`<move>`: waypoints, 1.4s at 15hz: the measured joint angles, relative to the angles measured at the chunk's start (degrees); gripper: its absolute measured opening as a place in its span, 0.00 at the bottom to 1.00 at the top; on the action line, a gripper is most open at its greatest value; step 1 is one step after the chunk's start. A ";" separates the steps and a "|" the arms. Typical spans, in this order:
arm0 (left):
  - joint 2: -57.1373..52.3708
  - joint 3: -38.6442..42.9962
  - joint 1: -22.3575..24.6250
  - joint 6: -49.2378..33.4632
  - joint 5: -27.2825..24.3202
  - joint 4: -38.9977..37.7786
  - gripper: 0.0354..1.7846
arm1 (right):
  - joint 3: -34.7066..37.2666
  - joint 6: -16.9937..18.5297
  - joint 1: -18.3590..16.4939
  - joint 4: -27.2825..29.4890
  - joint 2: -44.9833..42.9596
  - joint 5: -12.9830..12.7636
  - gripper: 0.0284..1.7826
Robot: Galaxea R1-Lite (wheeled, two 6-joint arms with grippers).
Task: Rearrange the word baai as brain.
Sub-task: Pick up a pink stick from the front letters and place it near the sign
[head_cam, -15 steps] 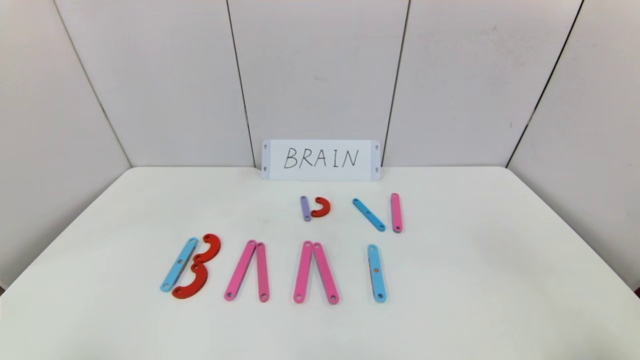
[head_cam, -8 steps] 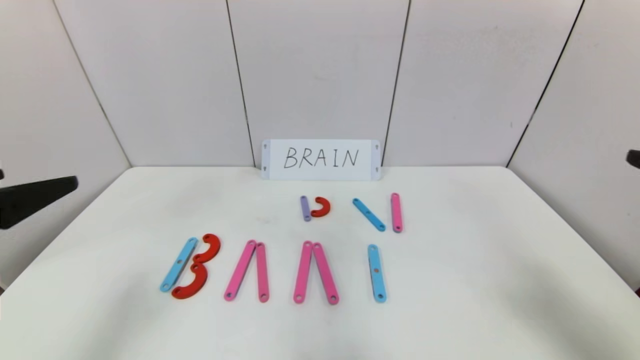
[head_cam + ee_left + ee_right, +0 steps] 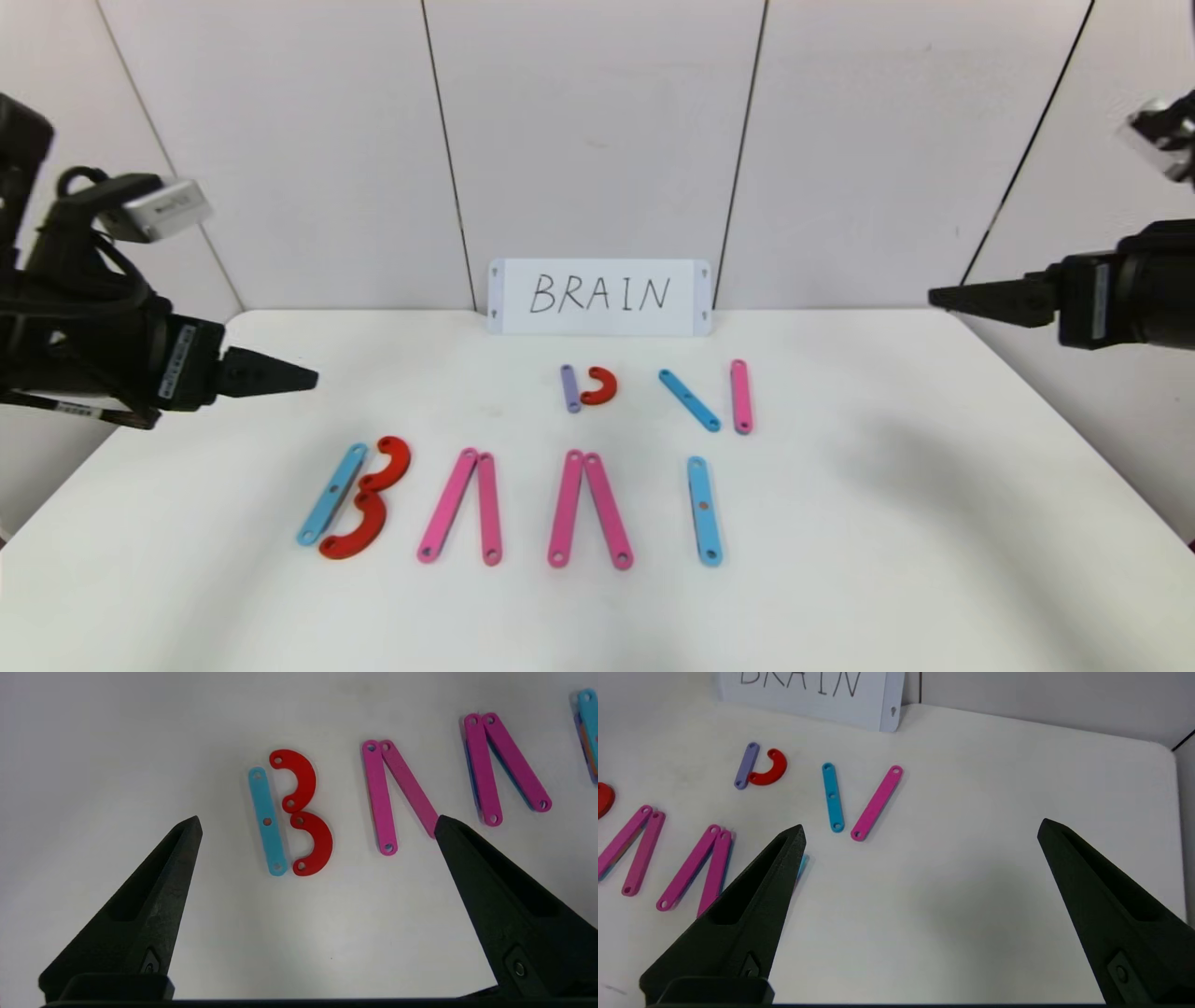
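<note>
We are holding both arms above the white table (image 3: 934,523), one at each side. From the head view we are seeing the left gripper (image 3: 308,379) hanging over the table's left part and the right gripper (image 3: 934,297) over its far right corner, but this view is showing each only side-on as one dark point. The wrist views are settling it: both sets of jaws are spread wide and holding nothing.

The word baai (image 3: 509,506) is lying in a row near the table's front: a blue bar (image 3: 332,494) touching two red curves (image 3: 369,497), two pairs of pink bars (image 3: 460,505), then a lone blue bar (image 3: 703,510). The left wrist view is showing a blue piece tucked under the second pink pair, which the head view is not showing.

Behind the row we are seeing a purple bar (image 3: 569,388) beside a small red curve (image 3: 599,385), then a slanted blue bar (image 3: 689,400) and a pink bar (image 3: 740,397). The card (image 3: 598,297) reading BRAIN is standing at the back wall.
</note>
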 joint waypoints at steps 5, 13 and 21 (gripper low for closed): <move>9.62 -0.77 -6.70 1.11 1.05 1.57 0.97 | -0.30 0.62 2.47 -0.59 7.00 2.93 0.98; 18.97 1.33 -14.28 1.16 4.22 0.88 0.97 | 0.94 0.55 5.42 -0.85 10.58 2.65 0.98; 26.86 -0.16 -14.88 0.89 5.02 0.13 0.97 | 1.07 0.52 5.64 -0.88 11.82 2.57 0.98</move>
